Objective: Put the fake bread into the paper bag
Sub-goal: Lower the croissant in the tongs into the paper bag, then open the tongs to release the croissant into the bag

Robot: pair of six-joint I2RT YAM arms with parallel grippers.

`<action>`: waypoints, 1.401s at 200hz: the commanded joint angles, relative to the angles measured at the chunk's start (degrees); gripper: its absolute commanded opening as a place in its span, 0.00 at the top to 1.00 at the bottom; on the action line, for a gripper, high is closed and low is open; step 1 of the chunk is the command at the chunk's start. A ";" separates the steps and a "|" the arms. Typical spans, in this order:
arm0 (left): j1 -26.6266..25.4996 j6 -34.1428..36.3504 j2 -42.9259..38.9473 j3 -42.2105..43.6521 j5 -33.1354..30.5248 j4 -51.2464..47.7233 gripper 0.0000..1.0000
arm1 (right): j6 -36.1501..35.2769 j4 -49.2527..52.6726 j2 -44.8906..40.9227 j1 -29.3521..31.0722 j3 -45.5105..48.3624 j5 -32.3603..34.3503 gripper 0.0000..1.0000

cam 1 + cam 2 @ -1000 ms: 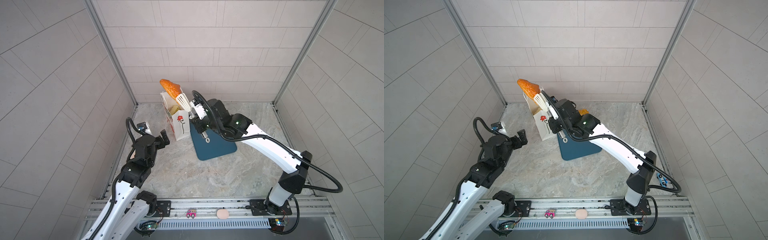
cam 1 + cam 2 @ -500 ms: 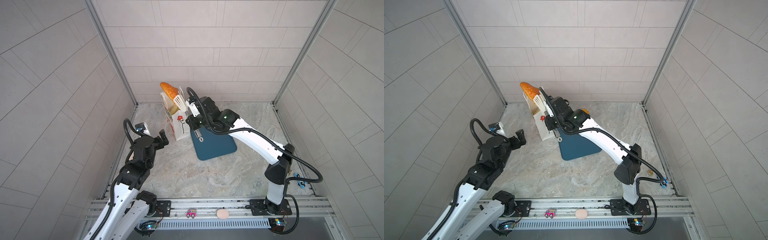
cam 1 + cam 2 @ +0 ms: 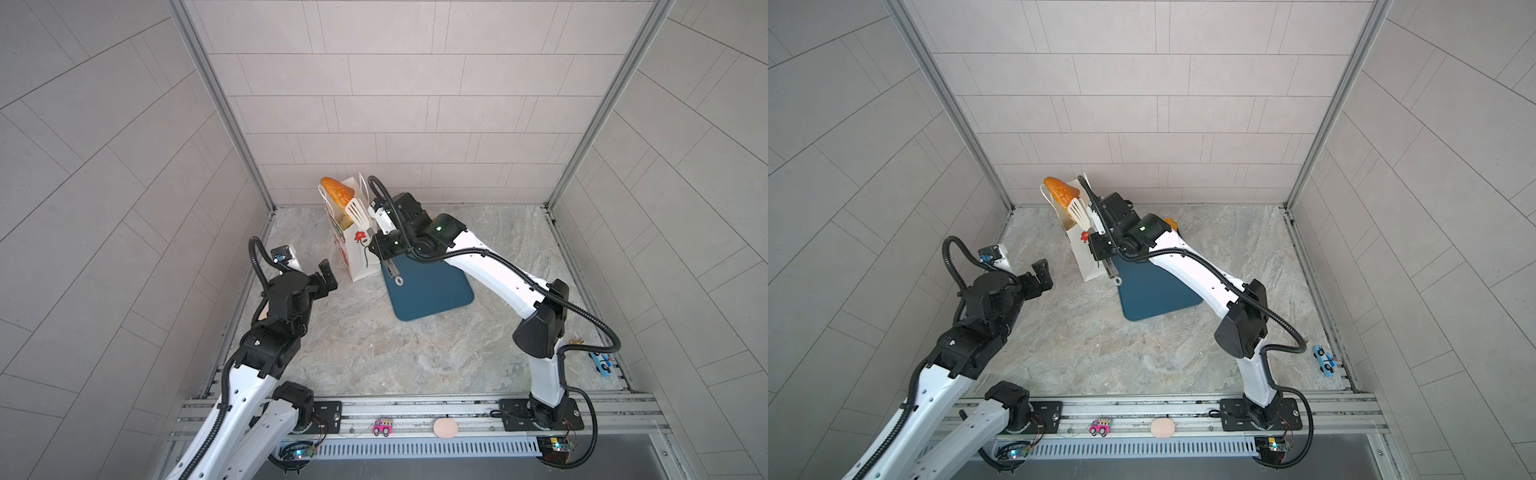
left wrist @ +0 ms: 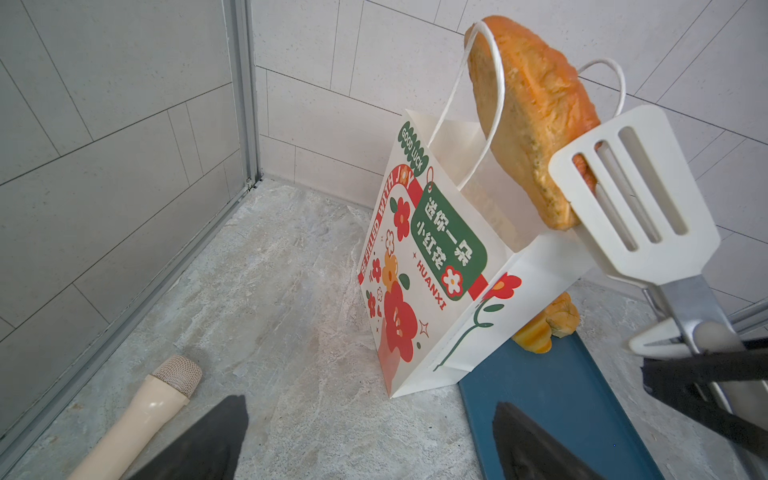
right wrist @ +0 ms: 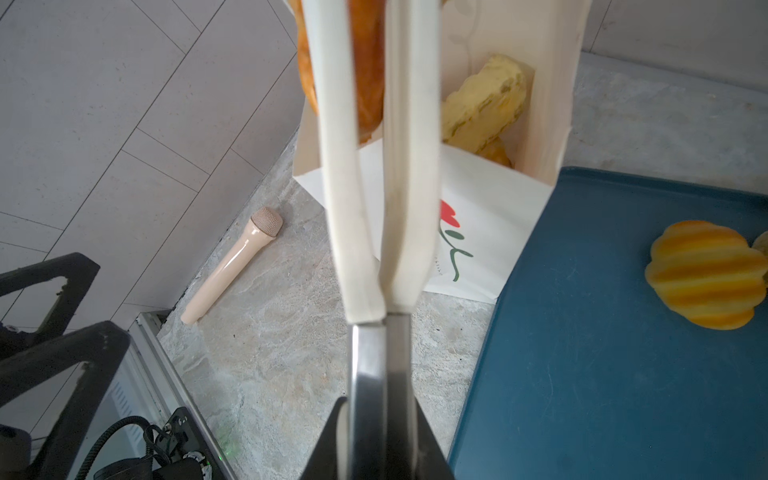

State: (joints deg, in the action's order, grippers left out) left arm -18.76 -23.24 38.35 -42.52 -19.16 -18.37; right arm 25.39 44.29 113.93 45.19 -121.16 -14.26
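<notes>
Grey marbled bench (image 3: 374, 353) is being shared by two arms. Right arm (image 3: 490, 266) is being stretched toward the far-left corner. Left arm (image 3: 257, 365) is being held near the left wall. Dark-blue tray (image 3: 432, 291) is being seen lying flat mid-bench. White paper bag (image 3: 355, 253) with a red flower is being stood upright just beside the tray's far-left corner, mouth open.

White slotted tongs (image 4: 631, 195) are being gripped by their metal handles in the right claw (image 5: 380, 440), which is clenched on them. Orange-brown loaf (image 4: 528, 116) is being pinched upright between the tong blades. Its lower end is being held at the bag's mouth, between the two cord handles, and most of it is being shown above the rim. In the left wrist view one cord is being seen crossing in front of it.

Left claw (image 4: 368, 432) is being held released, jaws wide, apart from the bag.

Beige toy microphone (image 4: 153, 407) is being seen lying by the left wall. Yellow bread piece (image 5: 482, 108) is being seen inside the bag. Striped yellow roll (image 5: 706, 274) is being seen on the tray near the bag. Pink toy car (image 3: 382, 428) is being seen on the front rail, blue toy car (image 3: 601, 365) at the bench's right edge.
</notes>
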 commanded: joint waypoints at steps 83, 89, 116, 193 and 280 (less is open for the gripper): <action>0.31 0.28 -0.08 -0.64 -1.17 0.01 0.00 | 0.86 0.98 2.05 -1.57 -4.32 -2.18 0.80; 0.31 0.31 -0.10 -0.59 -1.15 -0.06 0.00 | 0.68 1.50 2.45 -1.59 -5.02 -2.26 0.80; 0.31 0.21 -0.17 -0.49 -1.27 -0.37 0.00 | 0.45 2.95 3.52 -1.85 -6.62 -3.26 0.75; 0.24 0.08 -0.69 -0.37 -1.39 -0.48 0.00 | -0.15 4.11 2.02 -1.87 -6.61 -3.06 0.58; 0.31 -0.14 -1.24 -0.37 -1.30 -0.62 0.00 | -0.73 4.12 -0.18 -1.89 -6.63 -1.99 0.54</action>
State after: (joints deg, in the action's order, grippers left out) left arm -18.76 -23.07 37.78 -42.50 -19.42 -18.76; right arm 25.32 48.05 117.58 43.29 -126.13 -17.37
